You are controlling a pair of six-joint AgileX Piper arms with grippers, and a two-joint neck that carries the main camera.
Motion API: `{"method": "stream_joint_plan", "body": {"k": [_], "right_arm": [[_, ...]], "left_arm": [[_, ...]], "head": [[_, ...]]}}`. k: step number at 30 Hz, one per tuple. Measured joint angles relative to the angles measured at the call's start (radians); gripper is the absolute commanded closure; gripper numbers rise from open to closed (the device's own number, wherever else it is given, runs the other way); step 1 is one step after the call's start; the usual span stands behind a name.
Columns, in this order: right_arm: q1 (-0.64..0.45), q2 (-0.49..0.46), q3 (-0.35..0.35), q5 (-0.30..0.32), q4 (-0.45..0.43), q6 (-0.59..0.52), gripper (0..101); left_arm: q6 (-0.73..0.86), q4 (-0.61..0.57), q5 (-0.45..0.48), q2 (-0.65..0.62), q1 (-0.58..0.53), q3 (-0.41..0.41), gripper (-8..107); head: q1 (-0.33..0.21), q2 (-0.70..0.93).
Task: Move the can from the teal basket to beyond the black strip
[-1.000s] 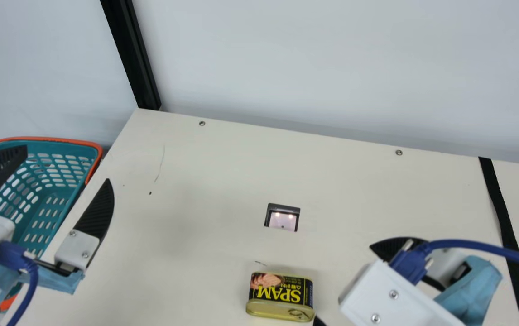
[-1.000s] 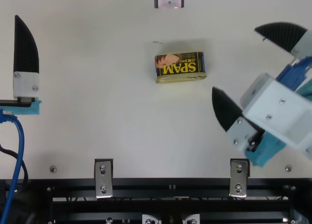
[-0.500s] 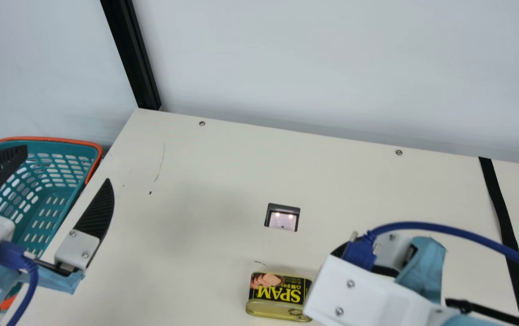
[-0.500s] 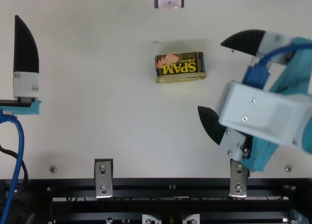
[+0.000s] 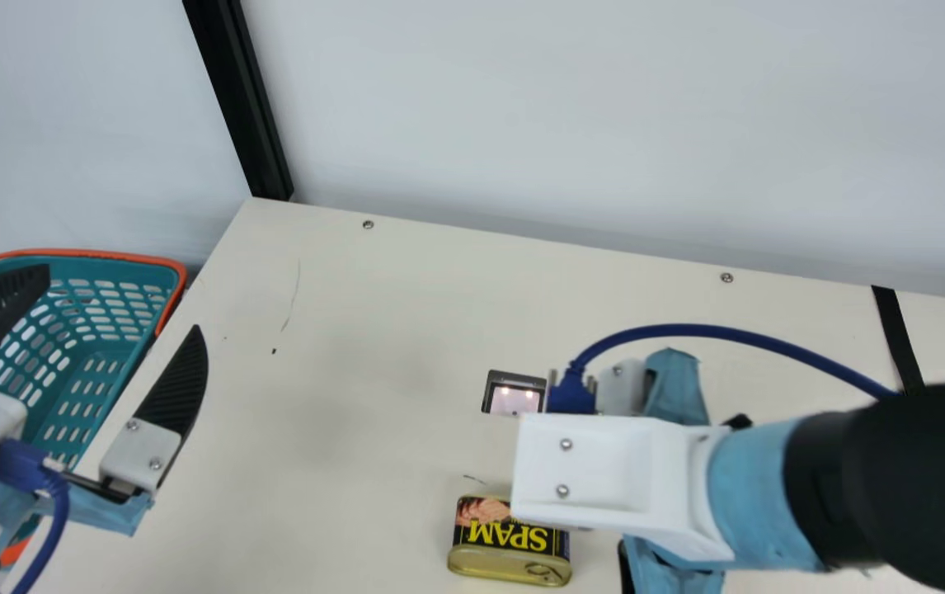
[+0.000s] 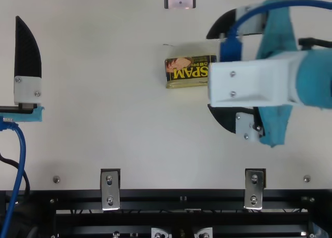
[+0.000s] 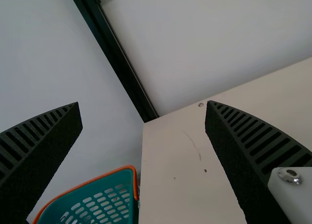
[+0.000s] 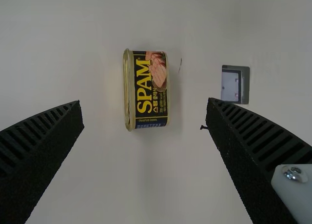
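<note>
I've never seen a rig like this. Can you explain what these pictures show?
This is a two-armed robot at a cream table. The main view comes from its neck camera, the top view from above the table, and each wrist view from that arm's camera, looking past its own two fingers. A food can lies on its side on the table. In the main view, a teal basket sits beside the table's left edge, and a black strip lies towards the right. The left pincer and right pincer are both open, holding nothing; the can is ahead of the right one.
</note>
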Motion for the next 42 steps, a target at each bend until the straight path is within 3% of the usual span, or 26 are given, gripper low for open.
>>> {"method": "stream_joint_plan", "body": {"k": [13,42], "right_arm": [[0.042,0.151,-0.052,-0.047,-0.021,0.002,0],[0.105,0.315,-0.019,-0.182,-0.077,0.115,0]], "left_arm": [[0.000,0.000,0.000,0.000,0.000,0.000,9],[0.000,0.000,0.000,0.000,0.000,0.000,9]], "head": [[0.000,0.005],[0.000,0.000]]}}
